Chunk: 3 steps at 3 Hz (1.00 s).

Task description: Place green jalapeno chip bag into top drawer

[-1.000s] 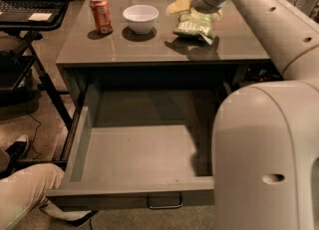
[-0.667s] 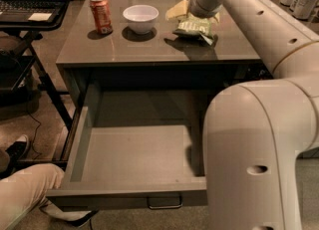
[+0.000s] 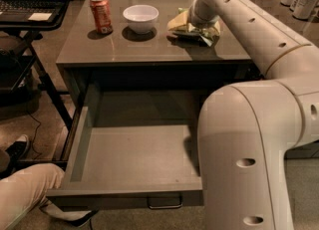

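White arm casing now hides most of what lay open to view a second ago: the gripper [image 3: 200, 21] has come down from above the green jalapeno chip bag [image 3: 209, 31] and sits on it, at the far right of the counter [image 3: 149, 47]. Only the bag's right edge peeks out past the wrist, beside the gripper's own pale yellow finger [image 3: 178, 22] on its left. The bag lies flat on the counter, not lifted. The jaws are still spread wide, not yet pinching the bag, though the wrist partly covers them.

By my reading, the reach is finished and the grasp is either being made or about to be. The lift and the carry toward the near side are not yet done.

As for containers, the top drawer [image 3: 76, 144] stands pulled well out below the counter's near edge, its small metal handle [image 3: 164, 205] at the front, and its floor is bare where the arm does not block it. The white bowl [image 3: 141, 17] on the far counter looks empty too, with an orange-red soda can [image 3: 100, 14] just to its left.
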### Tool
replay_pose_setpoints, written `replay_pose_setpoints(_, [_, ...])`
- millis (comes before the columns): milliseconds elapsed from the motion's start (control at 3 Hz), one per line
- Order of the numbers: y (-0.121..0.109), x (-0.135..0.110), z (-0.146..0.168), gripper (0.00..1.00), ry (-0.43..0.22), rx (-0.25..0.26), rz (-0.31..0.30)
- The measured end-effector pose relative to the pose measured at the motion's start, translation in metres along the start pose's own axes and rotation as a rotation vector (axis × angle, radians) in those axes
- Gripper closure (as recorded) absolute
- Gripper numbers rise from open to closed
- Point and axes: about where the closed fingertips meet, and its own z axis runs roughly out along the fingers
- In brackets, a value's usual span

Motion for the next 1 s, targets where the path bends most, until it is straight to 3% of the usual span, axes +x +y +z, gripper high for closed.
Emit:
replay_pose_setpoints(333, [0.0120, 0.0060, 0.0126, 0.19, 0.018, -0.035, -0.013])
replay_pose_setpoints(1000, [0.0132, -0.0002, 0.0046, 0.65, 0.017, -0.036, -0.013])
